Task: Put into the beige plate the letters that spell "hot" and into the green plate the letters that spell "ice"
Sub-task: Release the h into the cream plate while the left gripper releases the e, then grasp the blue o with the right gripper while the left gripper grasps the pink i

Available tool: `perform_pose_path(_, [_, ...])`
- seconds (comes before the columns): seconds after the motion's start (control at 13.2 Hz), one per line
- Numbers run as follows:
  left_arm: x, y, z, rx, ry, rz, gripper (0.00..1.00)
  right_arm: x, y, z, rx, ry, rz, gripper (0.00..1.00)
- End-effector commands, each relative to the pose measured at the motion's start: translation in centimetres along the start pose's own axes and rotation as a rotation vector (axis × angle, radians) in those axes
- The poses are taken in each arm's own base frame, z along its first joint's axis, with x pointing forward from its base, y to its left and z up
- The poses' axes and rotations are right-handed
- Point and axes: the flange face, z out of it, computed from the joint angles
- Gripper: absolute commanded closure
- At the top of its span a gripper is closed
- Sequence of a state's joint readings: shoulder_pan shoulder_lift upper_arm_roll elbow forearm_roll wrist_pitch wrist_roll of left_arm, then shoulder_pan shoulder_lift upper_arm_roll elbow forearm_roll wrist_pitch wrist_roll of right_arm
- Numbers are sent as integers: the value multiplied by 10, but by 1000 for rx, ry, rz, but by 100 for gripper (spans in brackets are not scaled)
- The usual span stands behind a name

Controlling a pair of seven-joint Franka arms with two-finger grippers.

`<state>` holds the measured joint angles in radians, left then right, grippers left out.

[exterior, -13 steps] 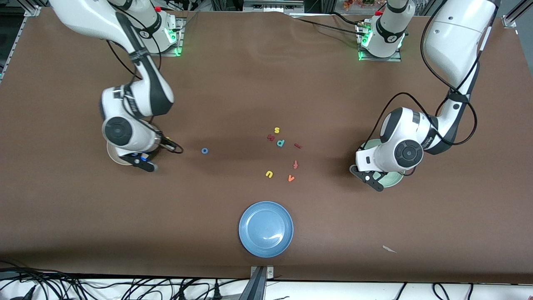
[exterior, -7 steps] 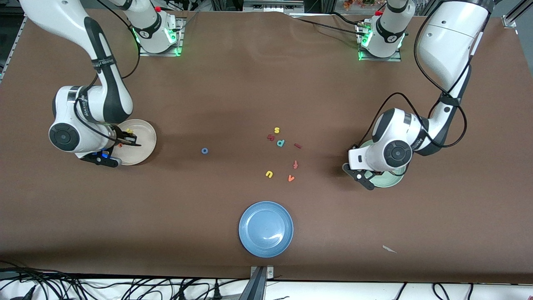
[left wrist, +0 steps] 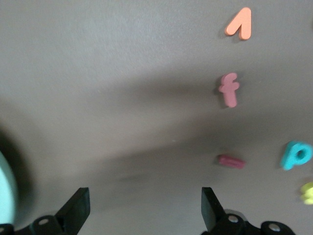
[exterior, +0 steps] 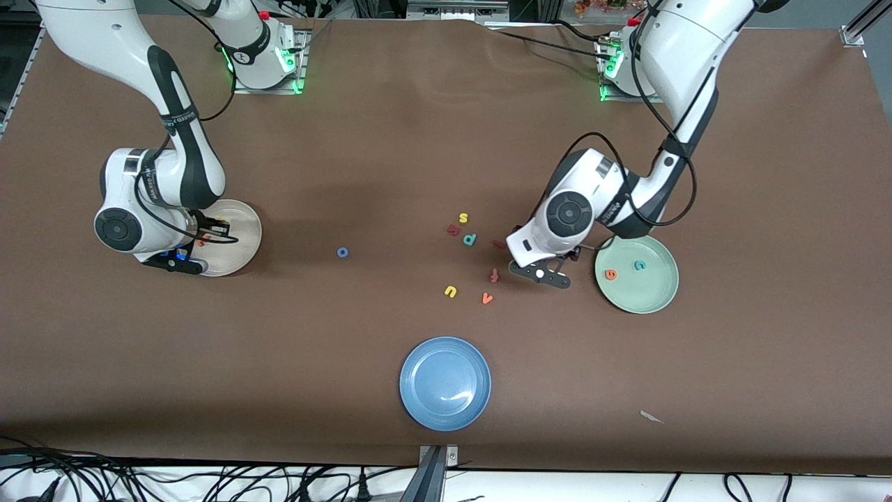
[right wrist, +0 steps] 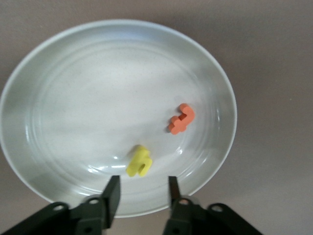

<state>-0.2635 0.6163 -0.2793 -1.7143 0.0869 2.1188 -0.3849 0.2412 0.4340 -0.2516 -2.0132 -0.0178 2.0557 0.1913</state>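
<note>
The beige plate holds the yellow "h" and the orange "t". My right gripper hovers over this plate, open, the "h" lying just ahead of its fingertips. The blue "o" lies on the bare table. The green plate holds the orange "e" and the teal "c". My left gripper is open and empty over the table between the green plate and the dark-red "i".
A letter cluster lies mid-table: yellow "s", teal "p", pinkish-red "f", yellow "u", orange "v". A blue plate sits nearest the front camera. A small paper scrap lies toward the left arm's end.
The right arm swung over the beige plate and its jaws parted, leaving the yellow "h" in the plate. The left arm moved off the green plate toward the letter cluster, open.
</note>
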Motion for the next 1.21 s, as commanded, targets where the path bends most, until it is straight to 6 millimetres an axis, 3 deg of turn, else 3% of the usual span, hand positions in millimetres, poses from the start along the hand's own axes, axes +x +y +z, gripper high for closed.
perform_pose_path(0.0, [2, 7, -7, -66, -14, -170, 0, -13, -11, -43, 33, 52, -19, 2])
perform_pose_path(0.08, [6, 11, -12, -75, -3, -207, 0, -18, -32, -61, 41, 74, -30, 2])
perform_pose_path(0.3, [12, 5, -10, -85, -8, -233, 0, -33, -108, -88, 114, 133, -58, 3])
perform_pose_path(0.46, [13, 0, -6, -83, -23, -243, 0, -41, -155, -85, 182, 170, -29, 2])
perform_pose_path(0.68, [12, 6, -4, -82, -27, -255, 0, -47, -218, -59, 202, 241, -46, 3])
perform_pose_path(0.99, [9, 17, 8, -74, -44, -450, 0, -40, -245, -16, 207, 267, -68, 8])
perform_pose_path(1.14, [5, 31, 23, -62, -64, -557, 1, -43, -252, -10, 211, 260, -59, 9])
